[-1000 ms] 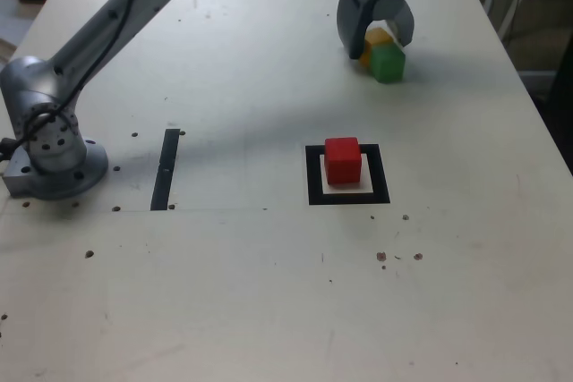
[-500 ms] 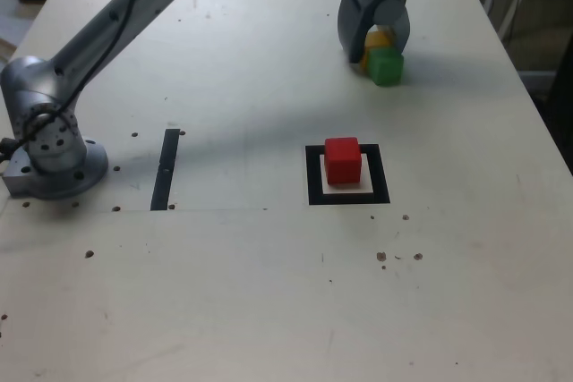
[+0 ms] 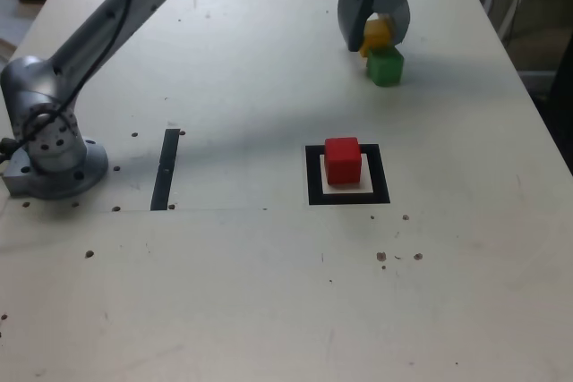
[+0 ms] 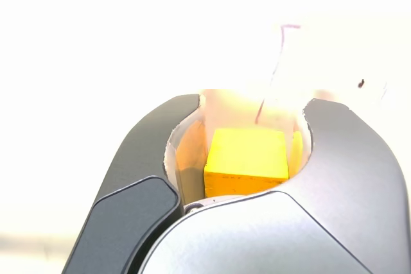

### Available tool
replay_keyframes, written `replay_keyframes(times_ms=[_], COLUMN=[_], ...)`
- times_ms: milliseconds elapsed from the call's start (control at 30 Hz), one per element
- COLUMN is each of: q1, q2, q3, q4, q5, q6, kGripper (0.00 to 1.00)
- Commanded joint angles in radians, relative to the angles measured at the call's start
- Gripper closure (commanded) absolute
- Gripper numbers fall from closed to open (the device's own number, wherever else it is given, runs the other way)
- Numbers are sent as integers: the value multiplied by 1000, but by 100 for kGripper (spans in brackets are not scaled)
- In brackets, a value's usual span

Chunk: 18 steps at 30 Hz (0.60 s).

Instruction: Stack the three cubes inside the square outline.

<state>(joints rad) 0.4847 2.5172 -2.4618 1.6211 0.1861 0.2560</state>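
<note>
Pale bench (image 3: 224, 292), bearing: black square outline (image 3: 314, 176); red cube (image 3: 343, 161), inside outline; green cube (image 3: 385, 67), beyond outline; yellow cube (image 4: 249, 152), also beyond outline, pinched between fingers (image 4: 347, 139).

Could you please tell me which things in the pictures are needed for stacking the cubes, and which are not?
Needed:
- red cube
- yellow cube
- green cube
- black square outline
- gripper

Not needed:
- straight black strip
- dark specks on the table
</note>
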Motion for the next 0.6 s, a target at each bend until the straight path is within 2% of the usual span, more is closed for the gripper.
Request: replay_keyframes(times_ms=[0, 300, 567], q1=[-7, -69, -208], q2=[-55, -246, -378], q3=[29, 209, 449], q4=[16, 14, 12], q5=[1, 3, 3], q6=[2, -13, -75], kGripper=[56, 56, 56])
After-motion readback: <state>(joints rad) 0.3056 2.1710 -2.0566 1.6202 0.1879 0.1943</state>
